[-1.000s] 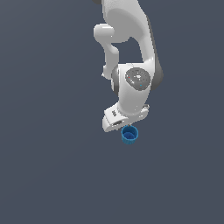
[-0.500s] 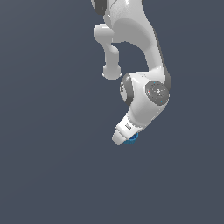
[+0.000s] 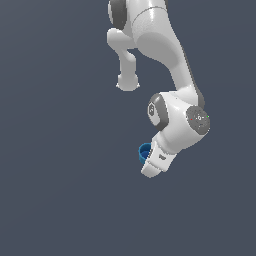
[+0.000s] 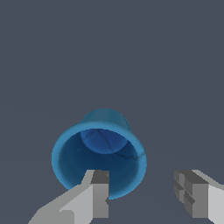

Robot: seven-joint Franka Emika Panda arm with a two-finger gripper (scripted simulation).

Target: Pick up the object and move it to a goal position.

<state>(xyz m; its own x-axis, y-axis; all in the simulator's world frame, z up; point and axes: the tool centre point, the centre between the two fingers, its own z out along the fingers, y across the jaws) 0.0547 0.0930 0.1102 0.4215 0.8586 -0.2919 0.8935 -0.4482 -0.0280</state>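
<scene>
With the gripper (image 4: 142, 194) spread open and one finger (image 4: 97, 192) already over the cup's (image 4: 99, 153) rim, closing could clip the wall and tip it.

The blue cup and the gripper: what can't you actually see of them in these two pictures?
- Blue cup, exterior view: partly hidden behind the white arm; only its left part shows.
- Gripper, exterior view: its fingers cannot be made out, so its opening shows only in the wrist view.
- Fingers, wrist view: cut off by the picture's edge; one overlaps the cup's rim, contact unclear.
- Goal position: no marker in either view.
</scene>
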